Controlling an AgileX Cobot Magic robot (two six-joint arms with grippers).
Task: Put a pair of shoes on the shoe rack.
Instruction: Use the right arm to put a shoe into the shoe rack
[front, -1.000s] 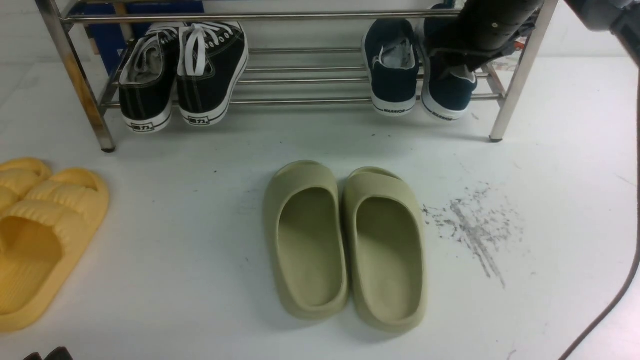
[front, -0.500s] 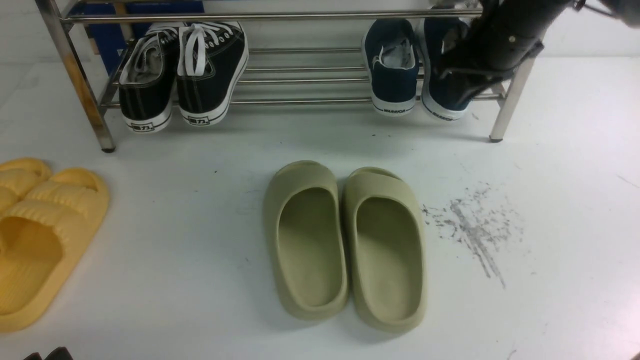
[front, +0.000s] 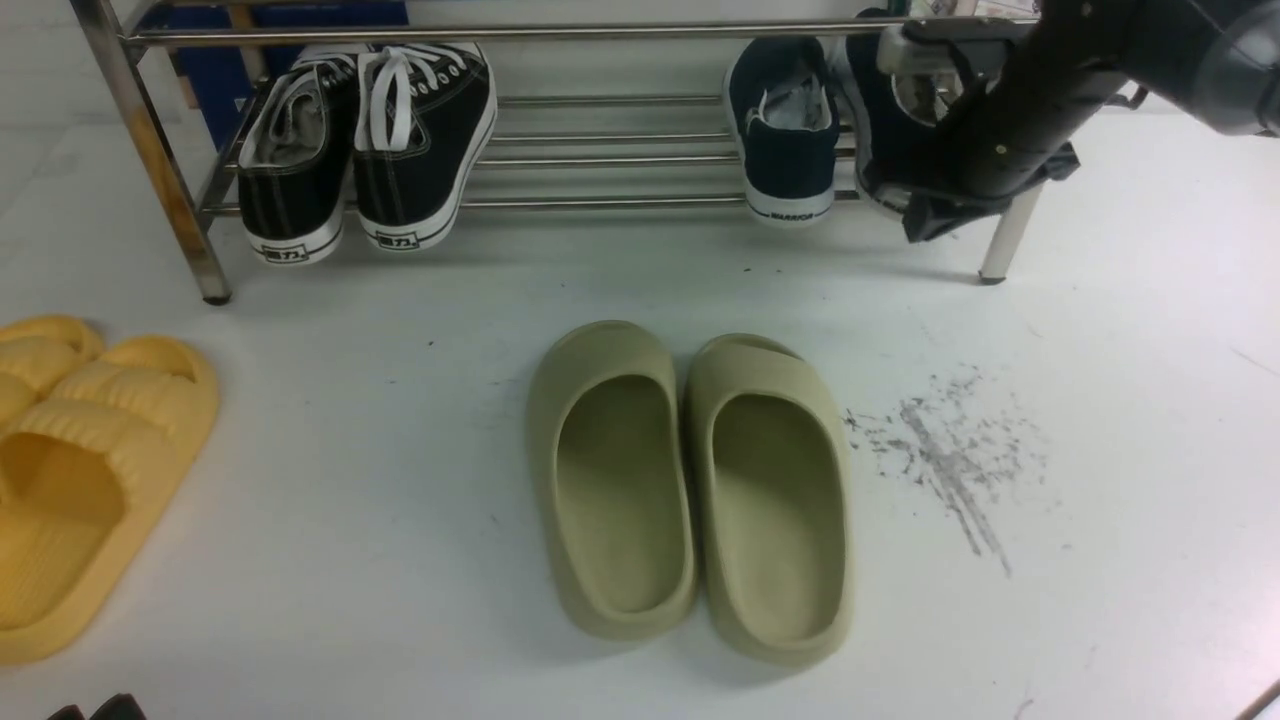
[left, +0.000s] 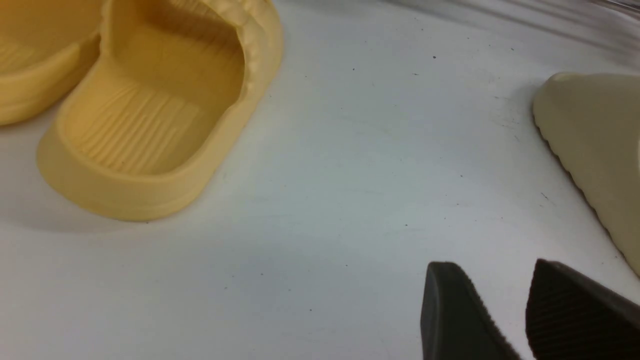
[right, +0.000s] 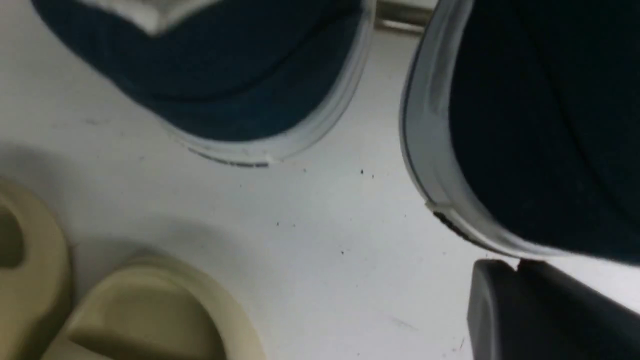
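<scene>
Two navy-blue slip-on shoes lie on the lower bars of the steel shoe rack (front: 600, 203), heels toward me. The left shoe (front: 785, 125) shows fully. The right shoe (front: 872, 110) is mostly hidden behind my right arm. My right gripper (front: 925, 225) hangs just in front of that shoe's heel. In the right wrist view its fingers (right: 517, 265) are nearly closed, most likely on the white sole edge of the right shoe (right: 540, 125); the left shoe (right: 240, 75) lies beside it. My left gripper (left: 492, 265) is open over the bare white floor.
Black lace-up sneakers (front: 365, 140) occupy the rack's left end. Olive-green slippers (front: 690, 490) stand mid-floor, yellow slippers (front: 80, 470) at the left edge. The rack's right leg (front: 1010, 235) is beside my right arm. Grey scuff marks (front: 950, 450) stain the floor.
My right arm has drawn back from above the right navy shoe toward me and lower, and its jaws have closed. Both navy shoes stay on the rack.
</scene>
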